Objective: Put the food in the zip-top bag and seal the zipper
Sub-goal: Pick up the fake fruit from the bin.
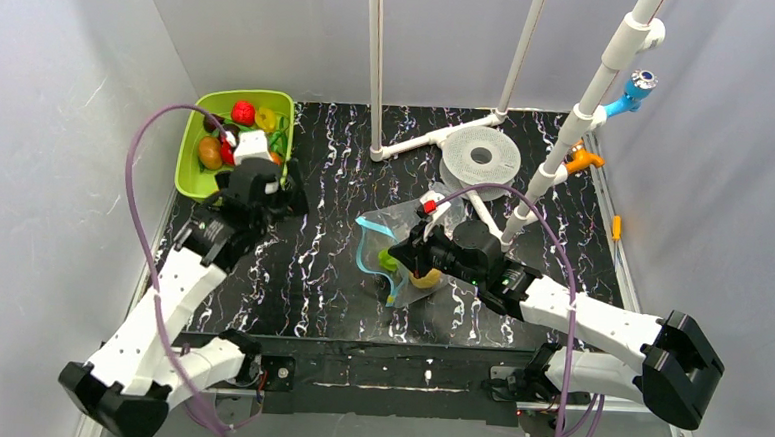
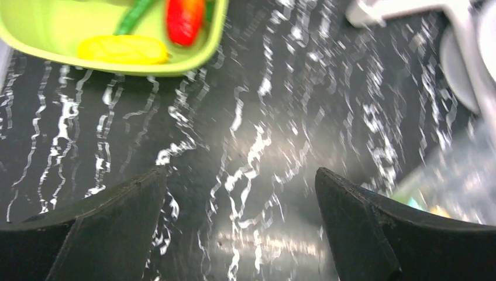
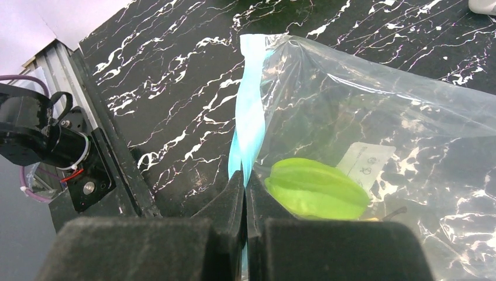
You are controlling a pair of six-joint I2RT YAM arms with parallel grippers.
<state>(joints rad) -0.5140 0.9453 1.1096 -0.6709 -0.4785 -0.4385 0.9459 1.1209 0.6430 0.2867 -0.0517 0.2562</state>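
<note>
You have the zip-top bag (image 1: 400, 231) mid-worktop (image 1: 320, 275) holding a green fruit (image 3: 316, 188), its zipper (image 3: 250, 111) apparently unsealed and clamped in your right fingers (image 3: 233, 202), left fingers (image 2: 126, 202) spread empty near the tray (image 1: 189, 153) with more food (image 1: 243, 112).

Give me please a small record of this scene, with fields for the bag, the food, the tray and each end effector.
bag: clear, lying on the black table
zipper: light-blue strip, twisted
food in bag: green piece
tray: lime green, holds a red piece and other food
left end effector: open, empty, over the table near the tray
right end effector: shut on the zipper
</note>
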